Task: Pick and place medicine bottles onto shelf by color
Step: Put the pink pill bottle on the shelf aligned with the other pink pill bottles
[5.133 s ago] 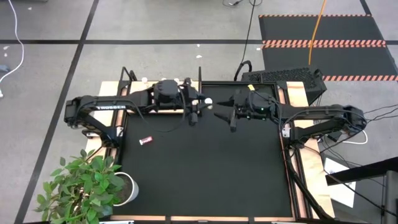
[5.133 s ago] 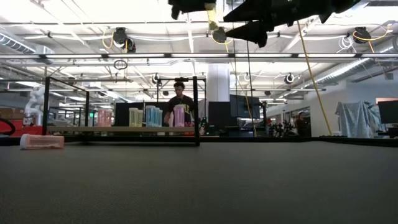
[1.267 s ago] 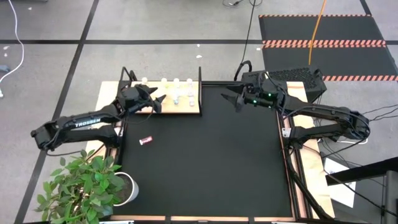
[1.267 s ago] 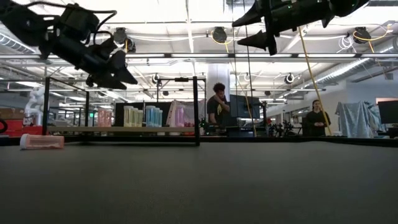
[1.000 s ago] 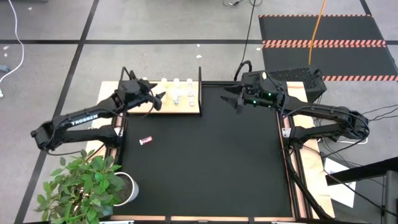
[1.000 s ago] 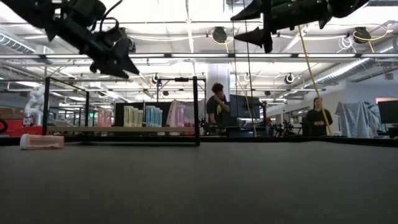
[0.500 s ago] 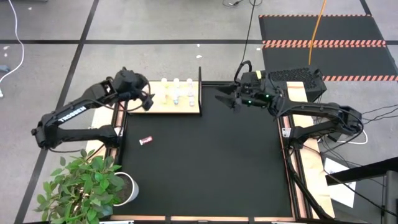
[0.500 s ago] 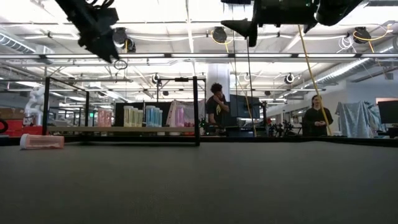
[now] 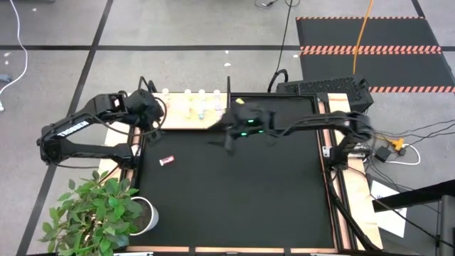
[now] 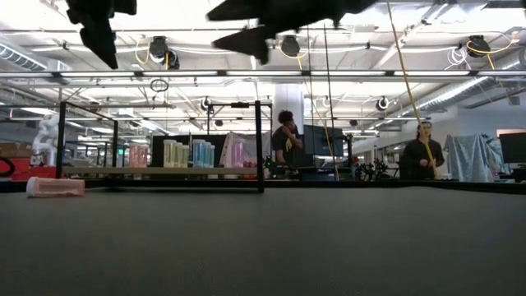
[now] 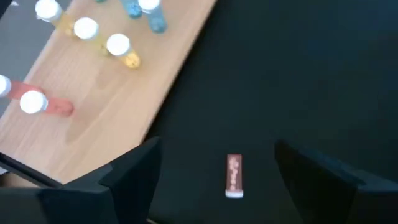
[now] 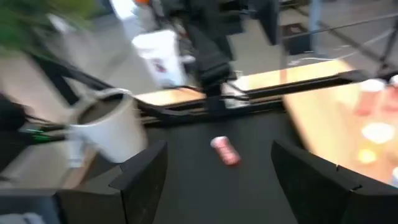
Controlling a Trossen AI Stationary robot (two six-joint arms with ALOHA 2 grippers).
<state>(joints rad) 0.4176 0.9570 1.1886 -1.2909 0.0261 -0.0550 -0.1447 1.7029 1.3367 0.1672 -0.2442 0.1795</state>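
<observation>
One pink medicine bottle lies on its side on the black mat, left of centre; the low view shows the same bottle lying flat. The pale wooden shelf sits at the mat's far left. Pink, yellow and blue bottles stand on it. My left gripper hangs open, high above the shelf's near left corner and pointing down; the lying bottle shows far below it. My right gripper is open, high over the mat, right of that bottle.
A potted plant in a white pot stands at the near left corner. A thin black frame rises around the shelf. The mat's middle and right lie bare. People stand in the room beyond the table.
My left gripper has drawn back from over the shelf toward the table's left and near side, rising and tipping to point down. My right arm has swung fast from the far right corner toward the table's left, reaching out over the mat toward the lying pink bottle. Both stayed open.
</observation>
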